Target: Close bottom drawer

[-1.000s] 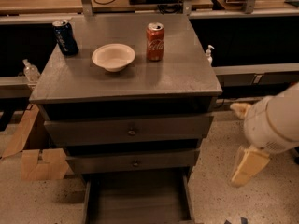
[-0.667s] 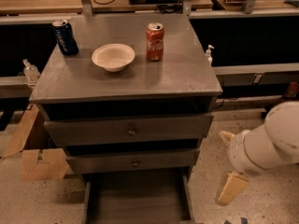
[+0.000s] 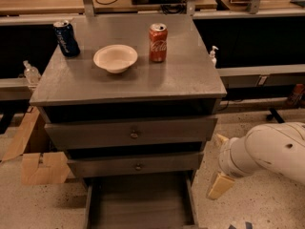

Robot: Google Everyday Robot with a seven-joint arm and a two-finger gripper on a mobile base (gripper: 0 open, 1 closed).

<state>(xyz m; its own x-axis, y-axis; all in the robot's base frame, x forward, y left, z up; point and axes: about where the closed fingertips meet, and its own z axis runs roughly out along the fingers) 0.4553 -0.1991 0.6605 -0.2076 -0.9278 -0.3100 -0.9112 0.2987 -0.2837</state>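
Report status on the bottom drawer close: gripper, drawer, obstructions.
Gripper open, low beside the cabinet on its right side, touching nothing. Bottom drawer pulled out, tray bare. Nothing seen blocking its path.

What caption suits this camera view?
Open gripper hovers beside the grey cabinet, next to its pulled-out bottom drawer.

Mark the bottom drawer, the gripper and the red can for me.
bottom drawer (image 3: 140, 202): camera view, bare tray floor.
gripper (image 3: 215, 166): camera view, midway between its open fingertips, beside the drawers.
red can (image 3: 157, 43): camera view, can's side.
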